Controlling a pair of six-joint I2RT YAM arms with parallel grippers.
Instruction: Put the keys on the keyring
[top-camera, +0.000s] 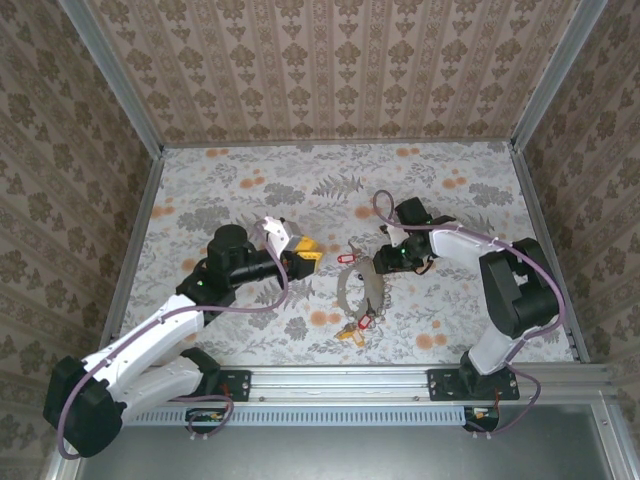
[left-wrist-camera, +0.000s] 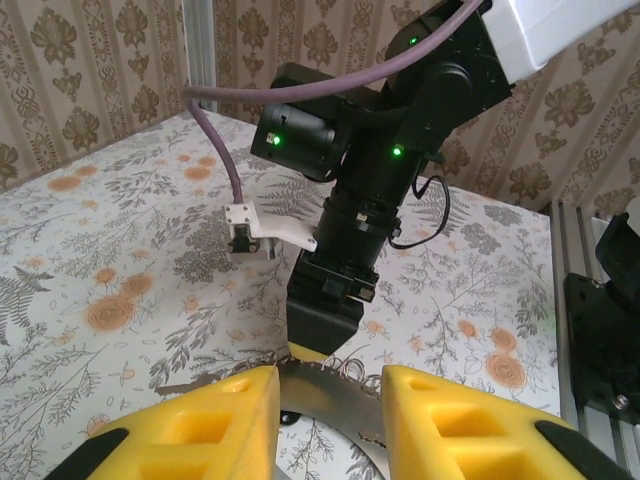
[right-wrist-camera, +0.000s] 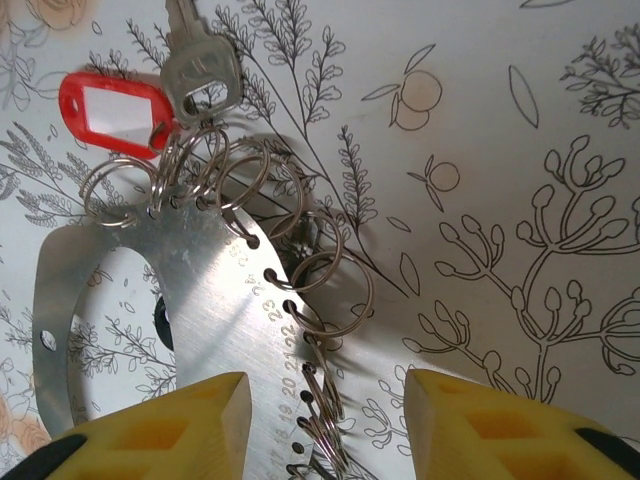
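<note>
Steel, curved like a sickle and punched with numbered holes, the keyring (top-camera: 358, 290) lies flat on the flowered table (top-camera: 230, 190). In your overhead view it sits at about 5 o'clock from the table's middle. Wire rings (right-wrist-camera: 335, 290) hang along its outer edge.

In the right wrist view a silver key (right-wrist-camera: 200, 65) sits at 11 o'clock, its head resting on the cluster of rings. A red tag (right-wrist-camera: 110, 105) touches that cluster at 9 o'clock from the key's head. Overhead, at the keyring's 6 o'clock end, you see a second red tag (top-camera: 365, 321) with a yellow tag (top-camera: 348, 334) just beside it.

Your right gripper (top-camera: 384, 266) stands over the keyring's 1 o'clock side. Its yellow fingers (right-wrist-camera: 160, 430) are spread, with the keyring's holed edge and a few rings lying in the gap. The steel runs beneath the 7 o'clock finger, though you cannot tell whether they touch. The 5 o'clock finger has only table beside it. So the claw is released and grasps nothing.

Your left gripper (top-camera: 318, 262) sits at 10 o'clock from the keyring, near it but apart. Its fingers (left-wrist-camera: 230, 420) are also spread, with nothing pinched between them. In the left wrist view the keyring's edge shows on the table past the gap, and the right gripper's dark body stands above it at 12 o'clock.
</note>
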